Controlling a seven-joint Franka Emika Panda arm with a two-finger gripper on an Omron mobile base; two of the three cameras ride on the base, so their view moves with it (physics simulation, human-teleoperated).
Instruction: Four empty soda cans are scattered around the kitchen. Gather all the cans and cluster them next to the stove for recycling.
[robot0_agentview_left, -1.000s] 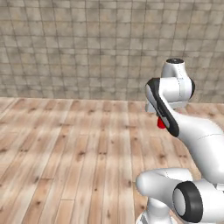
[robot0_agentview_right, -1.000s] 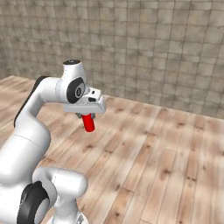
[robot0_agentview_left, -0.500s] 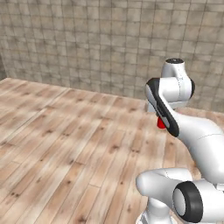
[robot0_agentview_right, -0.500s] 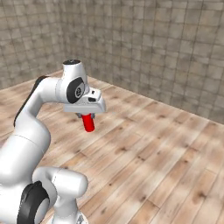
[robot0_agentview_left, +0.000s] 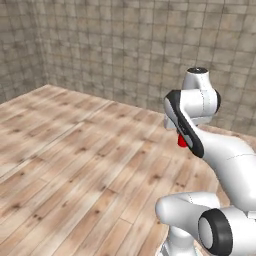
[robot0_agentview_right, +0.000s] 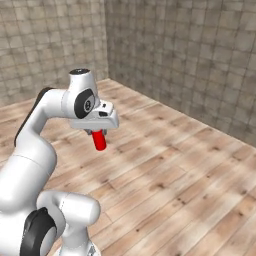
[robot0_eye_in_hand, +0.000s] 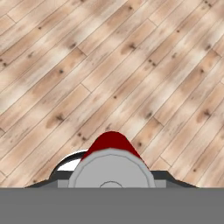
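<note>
The gripper (robot0_agentview_right: 99, 133) pinches a red can (robot0_agentview_right: 100, 141), which hangs upright under the hand, above the plank floor (robot0_agentview_right: 170, 185). A tiled wall (robot0_agentview_left: 125, 45) stands at 12 o'clock.

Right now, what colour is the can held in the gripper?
Red, with a silver top; the soda can shows best in the right base view.

red soda can (robot0_agentview_left: 182, 142) mostly hidden behind arm, end effector (robot0_agentview_right: 99, 134) fingers unclear

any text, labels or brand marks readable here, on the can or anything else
None to quote. The red soda can shut in the gripper shows plain red sides and a bare silver top. The tiled wall and plank floor carry no writing.
</note>
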